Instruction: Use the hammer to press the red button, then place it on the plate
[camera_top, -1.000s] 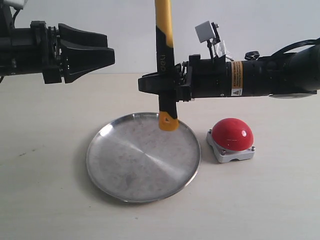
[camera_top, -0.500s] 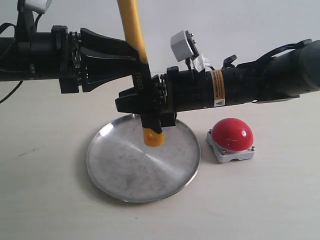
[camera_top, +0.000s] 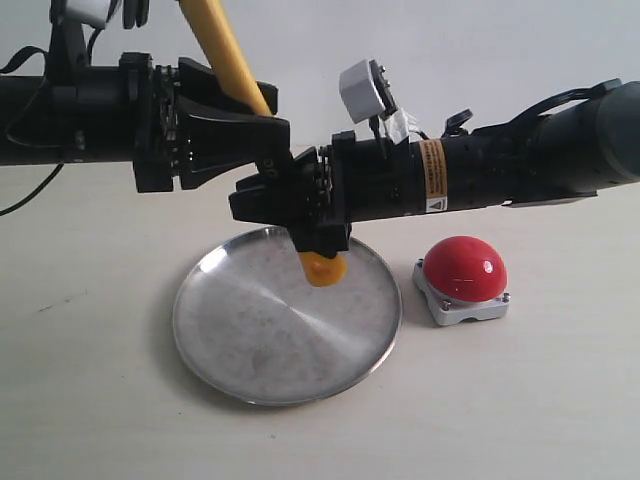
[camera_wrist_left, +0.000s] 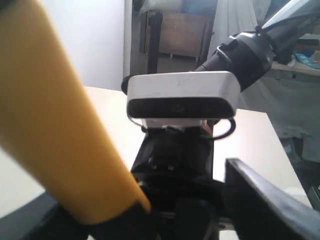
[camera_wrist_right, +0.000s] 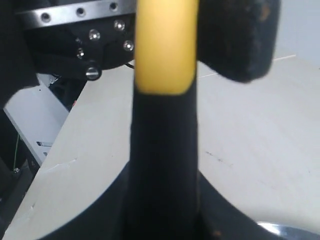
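- The right gripper (camera_top: 285, 200) reaches in from the right of the frame, clenched on the black handle of the hammer (camera_top: 222, 45).
- The hammer stands tilted, its yellow neck leaning to the upper left and running out of the top of the frame. Its head is out of view.
- Its yellow end hangs just above the far half of the plate (camera_top: 260, 340), apart from the metal.
- The left gripper (camera_top: 268, 118) comes in from the left, level with the yellow neck.
- In the left wrist view the neck (camera_wrist_left: 65, 125) lies between its fingers (camera_wrist_left: 265, 200), with a clear gap on one side, so they are released.
- The red button (camera_top: 464, 266) sits on the table (camera_top: 520, 400) just right of the plate, untouched.
- The right wrist view shows the black handle (camera_wrist_right: 162, 165) rising into yellow.
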